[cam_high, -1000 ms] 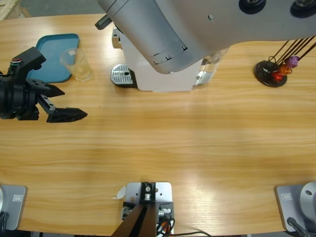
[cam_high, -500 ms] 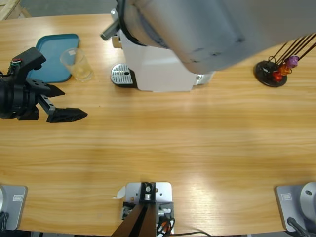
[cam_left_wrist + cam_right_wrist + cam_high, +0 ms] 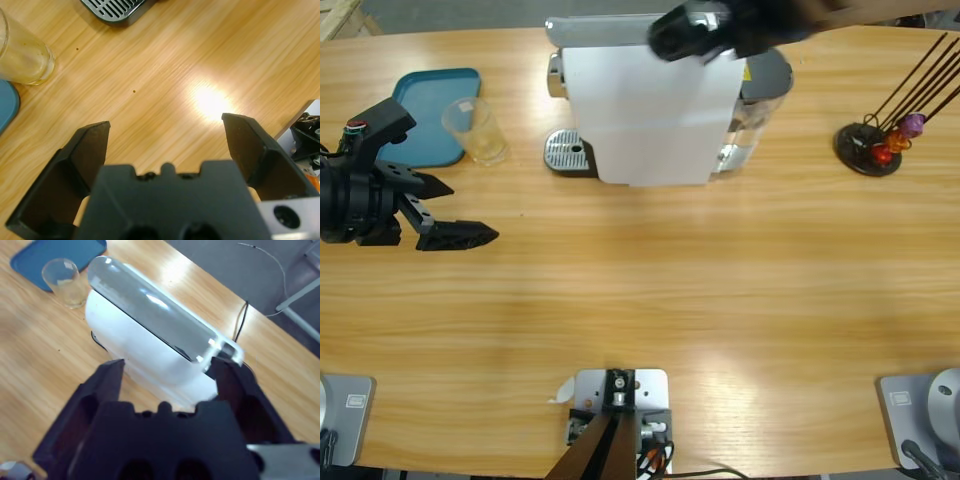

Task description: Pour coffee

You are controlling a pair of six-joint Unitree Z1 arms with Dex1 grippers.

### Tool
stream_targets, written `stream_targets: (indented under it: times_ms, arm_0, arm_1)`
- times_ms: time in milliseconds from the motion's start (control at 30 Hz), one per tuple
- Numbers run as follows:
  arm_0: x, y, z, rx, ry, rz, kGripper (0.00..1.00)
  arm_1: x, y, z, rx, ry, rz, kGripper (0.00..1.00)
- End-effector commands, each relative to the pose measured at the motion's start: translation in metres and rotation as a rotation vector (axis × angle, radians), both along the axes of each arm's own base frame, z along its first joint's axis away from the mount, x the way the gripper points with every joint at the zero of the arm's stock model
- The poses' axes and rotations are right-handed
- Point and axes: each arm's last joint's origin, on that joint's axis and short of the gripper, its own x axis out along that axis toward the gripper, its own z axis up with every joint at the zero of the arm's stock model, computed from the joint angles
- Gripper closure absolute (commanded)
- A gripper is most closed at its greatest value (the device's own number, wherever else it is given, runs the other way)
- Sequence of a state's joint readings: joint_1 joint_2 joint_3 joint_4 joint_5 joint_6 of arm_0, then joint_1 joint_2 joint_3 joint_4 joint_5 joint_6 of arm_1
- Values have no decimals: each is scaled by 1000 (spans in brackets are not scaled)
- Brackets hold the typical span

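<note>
2 black two-jawed grippers are shown, neither holding anything. Left gripper (image 3: pixel 455 210) hovers with jaws spread wide over bare long wooden table (image 3: pixel 720 280), near the clear drinking glass (image 3: pixel 477 131). This glass stands just beside the flat teal plastic tray (image 3: pixel 420 110) and apart from the white box-shaped coffee machine (image 3: pixel 645 110) and its round perforated metal drip grate (image 3: pixel 568 152). Right gripper (image 3: pixel 167 375), jaws also wide, hangs above the machine's silvery top. No dark coffee is visible; the glass looks empty. Judged step: approach, before brewing. Next move likely calls for working at the machine's top with the right gripper.
</note>
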State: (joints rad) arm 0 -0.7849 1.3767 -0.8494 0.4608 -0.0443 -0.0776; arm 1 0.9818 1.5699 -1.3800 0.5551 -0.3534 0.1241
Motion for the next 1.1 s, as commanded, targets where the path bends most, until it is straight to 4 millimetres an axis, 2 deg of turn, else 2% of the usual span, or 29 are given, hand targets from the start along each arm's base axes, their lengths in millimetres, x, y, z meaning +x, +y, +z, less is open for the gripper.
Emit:
stream_targets:
  times_ms: [33, 200, 333, 467, 567, 633, 700, 900, 1033, 1100]
  arm_0:
    - [1, -3, -17, 32, 58, -4, 24]
    - [-1, -1, -12, 21, 42, 3, 18]
    - [-10, 8, -2, -20, 9, 15, 23]
    - [-10, 31, 12, -91, -26, 101, 23]
    - [7, 63, 18, -253, 48, 225, 25]
    - [17, 79, 17, -290, 46, 311, 27]
    - [27, 85, 11, -294, 17, 359, 32]
    - [43, 81, -18, -298, -7, 357, 30]
    - [58, 72, -46, -255, -23, 277, 32]
    - [63, 66, -52, -237, -38, 248, 32]
  arm_1:
    - [-38, -76, -17, -3, 99, -76, 1]
    - [-65, -111, -46, -39, 141, -94, 2]
    - [-83, -134, -75, -42, 188, -97, 23]
    - [-89, -140, -79, 1, 182, -96, 23]
    - [-91, -141, -81, 13, 186, -86, 23]
    - [-92, -143, -81, 27, 183, -81, 23]
    - [-94, -145, -81, 38, 180, -76, 23]
    - [-100, -152, -84, 78, 161, -66, 23]
    - [-100, -152, -85, 87, 162, -59, 23]
    - [-100, -151, -86, 88, 163, -57, 20]
